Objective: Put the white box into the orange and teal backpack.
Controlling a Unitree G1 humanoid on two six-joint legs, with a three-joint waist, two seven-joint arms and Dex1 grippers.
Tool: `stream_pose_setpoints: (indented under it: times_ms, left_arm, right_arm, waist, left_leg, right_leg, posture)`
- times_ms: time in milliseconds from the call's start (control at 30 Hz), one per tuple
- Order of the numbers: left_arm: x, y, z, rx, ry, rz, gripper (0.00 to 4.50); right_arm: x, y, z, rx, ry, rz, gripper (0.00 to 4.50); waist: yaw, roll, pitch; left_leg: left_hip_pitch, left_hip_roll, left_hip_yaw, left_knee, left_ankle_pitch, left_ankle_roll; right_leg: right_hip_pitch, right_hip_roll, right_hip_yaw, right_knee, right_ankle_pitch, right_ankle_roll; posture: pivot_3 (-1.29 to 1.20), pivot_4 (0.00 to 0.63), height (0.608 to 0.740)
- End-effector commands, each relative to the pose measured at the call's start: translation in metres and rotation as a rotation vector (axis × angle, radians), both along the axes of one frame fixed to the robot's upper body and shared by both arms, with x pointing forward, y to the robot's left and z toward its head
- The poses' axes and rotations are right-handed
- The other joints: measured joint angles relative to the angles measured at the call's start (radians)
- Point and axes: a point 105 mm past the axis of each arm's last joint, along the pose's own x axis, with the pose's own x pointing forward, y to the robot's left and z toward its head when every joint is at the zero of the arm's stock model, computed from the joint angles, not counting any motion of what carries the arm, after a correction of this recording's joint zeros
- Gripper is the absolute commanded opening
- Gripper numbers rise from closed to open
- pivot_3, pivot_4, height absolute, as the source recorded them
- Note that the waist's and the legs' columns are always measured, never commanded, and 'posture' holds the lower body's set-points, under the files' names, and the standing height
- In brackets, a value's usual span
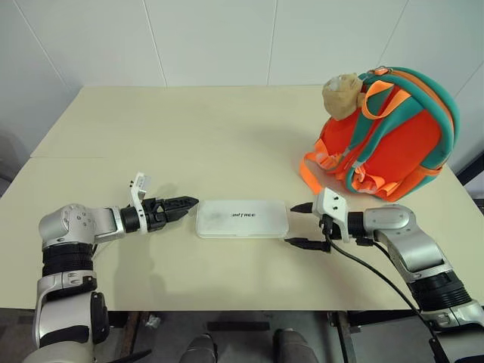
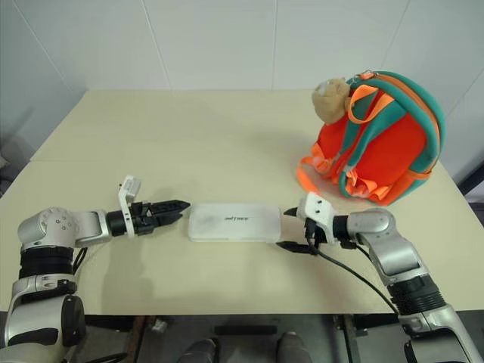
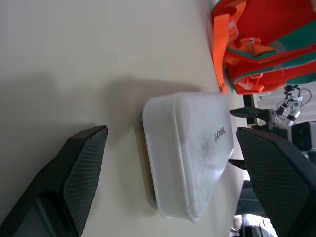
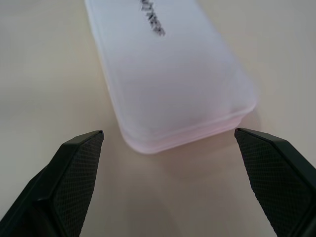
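The white box (image 1: 242,218) lies flat near the table's front edge, with dark lettering on its lid. My left gripper (image 1: 185,206) is level at the box's left end, open, just short of it. In the left wrist view the box (image 3: 190,153) lies between and beyond the spread fingers (image 3: 81,168). At the box's right end my right gripper (image 1: 299,224) is open, one finger to each side of that end without touching. The right wrist view shows the box (image 4: 168,69) end ahead of the gripper (image 4: 169,132). The orange and teal backpack (image 1: 393,140) stands upright at the back right.
A tan plush charm (image 1: 342,92) hangs at the backpack's top left. The cream table (image 1: 189,136) has a seam on its left side and meets a white wall behind. A black cable (image 1: 378,276) trails from my right wrist over the front edge.
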Motion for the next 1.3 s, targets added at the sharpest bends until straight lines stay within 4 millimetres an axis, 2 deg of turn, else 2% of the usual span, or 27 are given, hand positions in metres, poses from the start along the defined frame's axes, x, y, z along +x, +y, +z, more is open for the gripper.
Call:
stream_pose_setpoints:
  times_ms: [33,200,433,700,900,1000,1200,1300]
  left_arm:
    - [-0.013,-0.009,-0.014,-0.047,0.109,-0.043,4.46]
    - [-0.021,-0.012,-0.014,-0.040,0.131,-0.072,4.46]
    - [-0.016,-0.025,-0.017,-0.049,0.143,-0.081,4.46]
    - [-0.017,-0.033,-0.011,-0.098,0.150,-0.109,4.46]
    - [-0.016,-0.039,0.003,-0.174,0.103,-0.131,4.46]
    - [-0.016,-0.038,0.003,-0.178,0.102,-0.125,3.90]
    - [-0.018,-0.042,0.005,-0.208,0.085,-0.141,2.23]
    - [-0.017,-0.042,0.009,-0.215,0.074,-0.139,1.41]
  right_arm:
    - [-0.002,-0.001,0.003,0.005,-0.008,0.002,4.50]
    - [-0.003,-0.001,0.000,0.006,-0.001,0.006,4.50]
    - [-0.004,0.022,0.004,0.060,-0.028,0.061,4.50]
    - [0.000,0.030,0.007,0.080,-0.063,0.076,4.50]
    - [0.005,0.035,0.006,0.090,-0.090,0.070,4.50]
    - [0.008,0.032,0.007,0.109,-0.096,0.041,4.50]
    - [0.006,0.021,0.008,0.131,-0.113,-0.026,4.50]
    - [0.006,0.007,0.014,0.147,-0.137,-0.093,4.50]
  waist:
    - [0.001,0.000,0.000]
    - [0.001,0.000,0.000]
    - [0.003,0.000,0.000]
    - [0.003,0.000,0.000]
    - [0.002,0.000,0.000]
    - [0.001,0.000,0.000]
    - [0.001,0.000,0.000]
    - [0.002,0.000,0.000]
  left_leg:
    - [0.000,0.000,0.000,0.000,0.000,0.000]
    - [0.000,0.000,0.000,0.000,0.000,0.000]
    - [0.000,0.000,0.000,0.001,0.000,-0.001]
    - [0.000,-0.001,0.000,0.001,0.000,-0.001]
    - [0.000,-0.001,0.000,0.001,0.000,-0.001]
    - [0.000,-0.001,0.000,0.001,0.000,-0.001]
    - [-0.001,0.000,0.000,0.000,0.000,-0.001]
    - [-0.001,0.000,0.000,0.000,0.000,-0.001]
  right_leg:
    - [0.000,0.000,0.000,0.000,0.000,0.000]
    - [0.000,0.000,0.000,0.000,0.000,0.000]
    - [0.001,0.000,0.000,0.000,0.000,0.000]
    - [0.002,0.000,0.000,-0.001,0.001,0.001]
    - [0.001,0.000,0.000,-0.001,0.001,0.001]
    - [0.001,0.000,0.000,-0.001,0.001,0.001]
    - [0.000,0.000,0.000,-0.002,0.001,0.001]
    - [0.000,0.000,0.000,-0.002,0.001,0.001]
  posture:
    - [0.00,0.150,0.740]
    - [0.00,0.150,0.740]
    - [0.00,0.150,0.740]
    - [0.00,0.150,0.740]
    - [0.00,0.150,0.740]
    - [0.00,0.150,0.740]
    - [0.00,0.150,0.740]
    - [0.00,0.150,0.740]
